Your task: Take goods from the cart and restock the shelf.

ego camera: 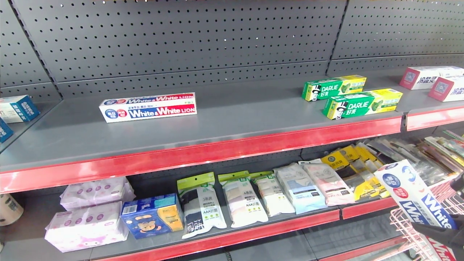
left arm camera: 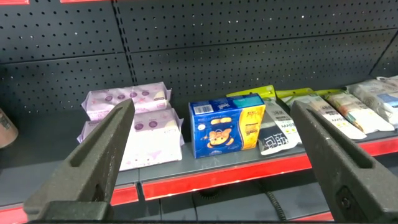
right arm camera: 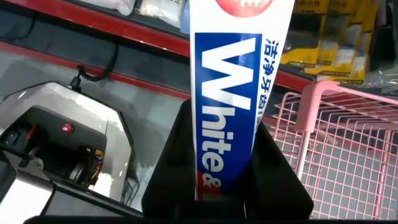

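My right gripper (ego camera: pixel 440 232) at the lower right is shut on a white, red and blue toothpaste box (ego camera: pixel 413 194), holding it tilted above the pink wire cart (ego camera: pixel 407 226). In the right wrist view the same toothpaste box (right arm camera: pixel 227 106) stands clamped between the black fingers (right arm camera: pixel 180 162), with the cart (right arm camera: pixel 348 143) beside it. A matching toothpaste box (ego camera: pixel 148 107) lies on the upper grey shelf (ego camera: pixel 224 123). My left gripper (left arm camera: pixel 217 155) is open with nothing in it, facing the lower shelf (left arm camera: pixel 217 174).
Two green and yellow toothpaste boxes (ego camera: pixel 348 96) lie at the right of the upper shelf, red and white boxes (ego camera: pixel 431 81) farther right. The lower shelf holds pink tissue packs (ego camera: pixel 90 214), a blue box (ego camera: pixel 152 215) and several bagged goods (ego camera: pixel 253 195).
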